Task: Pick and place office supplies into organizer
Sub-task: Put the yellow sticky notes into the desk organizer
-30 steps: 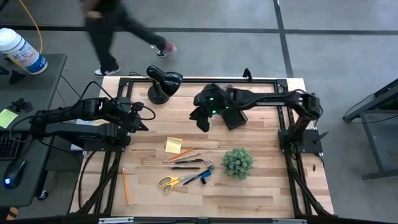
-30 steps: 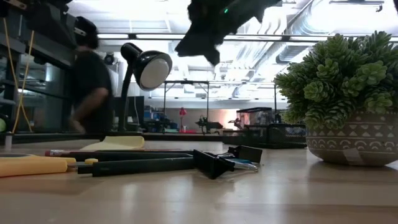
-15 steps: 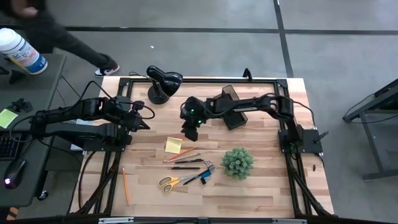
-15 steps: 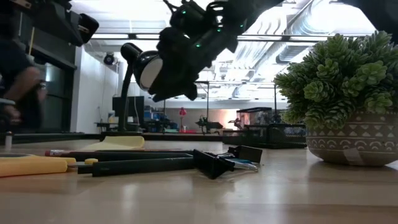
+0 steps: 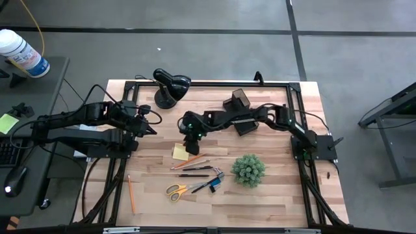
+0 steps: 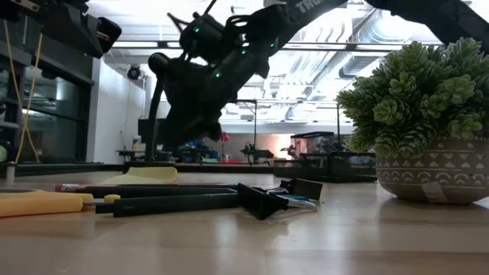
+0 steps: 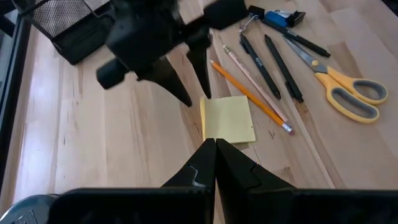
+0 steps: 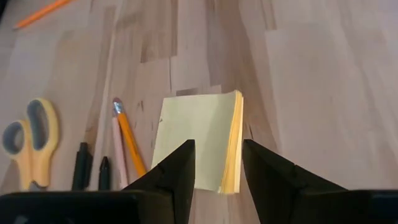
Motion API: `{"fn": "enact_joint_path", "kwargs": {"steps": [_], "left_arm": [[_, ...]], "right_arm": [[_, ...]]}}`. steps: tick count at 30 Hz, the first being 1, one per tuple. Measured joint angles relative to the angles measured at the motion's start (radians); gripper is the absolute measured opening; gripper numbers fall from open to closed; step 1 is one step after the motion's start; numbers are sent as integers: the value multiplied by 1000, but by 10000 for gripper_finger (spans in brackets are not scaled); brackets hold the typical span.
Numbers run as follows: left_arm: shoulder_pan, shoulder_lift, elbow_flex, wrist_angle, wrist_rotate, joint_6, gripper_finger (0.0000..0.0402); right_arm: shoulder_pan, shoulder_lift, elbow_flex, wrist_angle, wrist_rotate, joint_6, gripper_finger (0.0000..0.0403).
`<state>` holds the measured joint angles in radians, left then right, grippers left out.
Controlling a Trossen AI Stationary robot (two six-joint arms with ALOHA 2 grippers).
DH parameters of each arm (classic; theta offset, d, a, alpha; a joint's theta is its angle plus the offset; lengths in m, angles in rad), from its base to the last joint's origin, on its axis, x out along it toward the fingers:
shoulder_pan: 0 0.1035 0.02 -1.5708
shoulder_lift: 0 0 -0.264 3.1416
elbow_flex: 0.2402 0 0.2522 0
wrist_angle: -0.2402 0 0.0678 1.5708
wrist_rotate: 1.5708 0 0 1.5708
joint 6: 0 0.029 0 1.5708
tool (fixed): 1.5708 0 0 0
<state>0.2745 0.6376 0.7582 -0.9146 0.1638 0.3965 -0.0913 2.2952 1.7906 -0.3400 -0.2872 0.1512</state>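
A pale wooden counter (image 5: 273,195) stands on a grey floor, with a glass-walled workroom showing behind it in the low view. Near its middle lies the yellow sticky-note pad (image 5: 181,151), flat on the wood. The right gripper (image 5: 192,147) hangs just above the pad, its two fingers (image 8: 176,171) parted to less than the pad's breadth; the right wrist view looks straight down between them onto the yellow sheet (image 8: 199,140), a sight the overhead camera cannot give. Just beside the pad lie the pencils (image 5: 190,161) and black pens (image 5: 195,171), then the binder clip (image 5: 215,181) and the yellow-handled scissors (image 5: 177,190); one more pencil (image 5: 130,194) lies well apart near the counter's left edge. The low view alone shows these things side-on, with the potted plant (image 6: 420,122) large at the right. The black mesh organizer (image 5: 241,111) stands toward the far side, under the right arm. The desk lamp (image 5: 169,86) stands at the far edge. The left gripper (image 5: 148,127) waits over the counter's left side, its fingers (image 7: 202,163) pressed together, as its own wrist view shows.
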Motion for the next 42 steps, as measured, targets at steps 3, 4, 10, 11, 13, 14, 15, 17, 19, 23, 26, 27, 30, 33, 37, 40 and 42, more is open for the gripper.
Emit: {"fn": "enact_joint_path", "kwargs": {"steps": [3,4,10,11,13,14,15,17,19,23,26,27,30,33,37,40,42], "left_arm": [[0,0,0,0,0,0,1],[0,0,0,0,0,0,1],[0,0,0,0,0,0,1],[0,0,0,0,0,0,1],[0,0,0,0,0,0,1],[0,0,0,0,0,0,1],[0,0,0,0,0,0,1],[0,0,0,0,0,0,1],[0,0,0,0,0,0,1],[0,0,0,-1,0,0,1],[0,0,0,-1,0,0,1],[0,0,0,-1,0,0,1],[0,0,0,-1,0,0,1],[0,0,0,-1,0,0,1],[0,0,0,-1,0,0,1],[0,0,0,-1,0,0,1],[0,0,0,-1,-2,0,1]], "right_arm": [[5,28,16,-8,1,5,131],[7,35,16,-7,7,5,131],[14,56,14,-28,28,7,131],[15,57,14,-33,28,10,131],[16,57,14,-38,40,19,131],[16,57,14,-37,50,24,131],[16,57,14,-37,60,25,131],[16,57,14,-38,71,27,128],[16,57,14,-38,71,27,123],[16,73,13,-54,52,30,109],[17,82,14,-57,40,31,99],[17,82,15,-62,42,27,95],[17,85,16,-65,55,28,67],[16,86,20,-76,56,31,17],[19,89,43,-116,52,31,8],[19,92,81,-180,53,23,3],[16,93,114,-218,60,12,2]]}}
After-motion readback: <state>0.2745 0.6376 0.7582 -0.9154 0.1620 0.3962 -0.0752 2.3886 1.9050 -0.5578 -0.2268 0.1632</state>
